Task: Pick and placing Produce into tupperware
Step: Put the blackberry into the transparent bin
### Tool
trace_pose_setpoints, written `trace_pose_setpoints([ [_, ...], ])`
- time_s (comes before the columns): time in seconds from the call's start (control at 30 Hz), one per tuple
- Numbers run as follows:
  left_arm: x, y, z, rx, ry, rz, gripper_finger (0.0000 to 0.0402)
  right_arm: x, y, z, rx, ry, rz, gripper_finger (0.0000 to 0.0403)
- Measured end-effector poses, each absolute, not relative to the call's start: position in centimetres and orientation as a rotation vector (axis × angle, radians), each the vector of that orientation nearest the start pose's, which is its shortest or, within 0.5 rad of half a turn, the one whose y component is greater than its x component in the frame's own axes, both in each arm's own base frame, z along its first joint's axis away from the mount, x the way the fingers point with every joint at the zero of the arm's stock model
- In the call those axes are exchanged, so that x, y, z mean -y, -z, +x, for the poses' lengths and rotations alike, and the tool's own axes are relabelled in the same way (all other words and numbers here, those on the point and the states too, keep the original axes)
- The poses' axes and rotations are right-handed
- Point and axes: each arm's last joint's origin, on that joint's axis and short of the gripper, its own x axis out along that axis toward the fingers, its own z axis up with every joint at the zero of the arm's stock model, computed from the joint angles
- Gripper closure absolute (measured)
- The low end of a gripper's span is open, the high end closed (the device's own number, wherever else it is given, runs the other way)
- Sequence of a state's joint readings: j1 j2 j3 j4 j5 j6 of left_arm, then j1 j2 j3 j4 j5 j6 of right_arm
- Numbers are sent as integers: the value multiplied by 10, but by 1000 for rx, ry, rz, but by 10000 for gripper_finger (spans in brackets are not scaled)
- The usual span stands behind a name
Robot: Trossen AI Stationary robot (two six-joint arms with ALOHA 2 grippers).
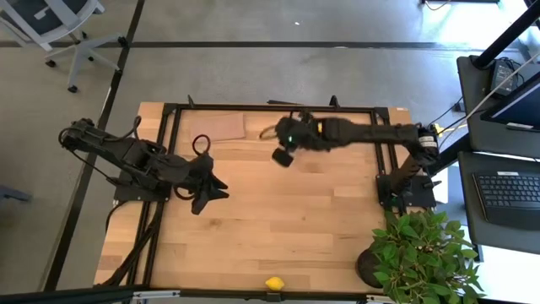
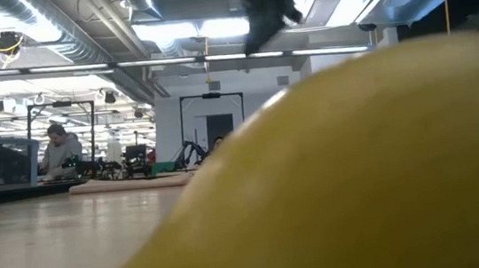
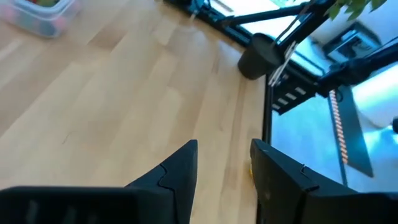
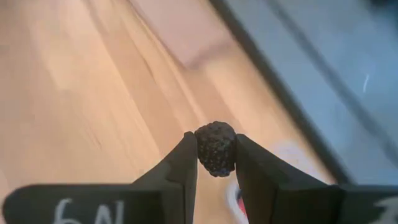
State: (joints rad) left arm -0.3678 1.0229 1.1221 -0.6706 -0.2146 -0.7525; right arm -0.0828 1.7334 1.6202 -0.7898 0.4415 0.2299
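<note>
The right claw (image 4: 216, 163) pinches a small dark berry (image 4: 216, 148) between its fingertips, the piece sitting right at the tips with bare wood beneath it; in the high view the same claw (image 1: 283, 155) hangs over the far half of the bench (image 1: 278, 228), near the middle of its width and just off the flat brown sheet (image 1: 217, 127) lying by the far edge. The carry step appears to be in hand: the berry is gripped and lifted, and what the next move seems to call for is a short trip to the clear tupperware (image 3: 38, 14), then a release squarely above its opening so that the light piece does not bounce off the rim. That tub, with red fruit showing through its wall, appears only in the two wrist views, and its place on the bench cannot be fixed from overhead, where the right arm may be covering it. The left claw (image 1: 205, 191) waits raised near the bench's left side, its fingers (image 3: 180, 174) parted a little with nothing between them. A yellow lemon (image 1: 274, 284) rests at the near edge, filling the low view. Open wood stretches across the middle; the potted plant (image 1: 422, 249) crowds the near right corner, and black frame rails (image 1: 270, 107) line the far edge and both sides.
</note>
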Motion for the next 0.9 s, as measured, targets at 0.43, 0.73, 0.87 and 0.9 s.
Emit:
trace_pose_setpoints([
  [0.43, 64, -354, 185, -650, -107, -528, 270, 153, -246, 317, -1054, 745, 574, 310],
  [0.73, 64, -351, 183, -682, -121, -513, 250, 155, -214, 309, -1054, 766, 616, 295],
  [0.87, 63, -350, 183, -693, -119, -492, 243, 155, -209, 308, -1044, 777, 632, 277],
  [0.9, 63, -350, 182, -695, -118, -486, 242, 155, -209, 308, -1041, 777, 632, 274],
])
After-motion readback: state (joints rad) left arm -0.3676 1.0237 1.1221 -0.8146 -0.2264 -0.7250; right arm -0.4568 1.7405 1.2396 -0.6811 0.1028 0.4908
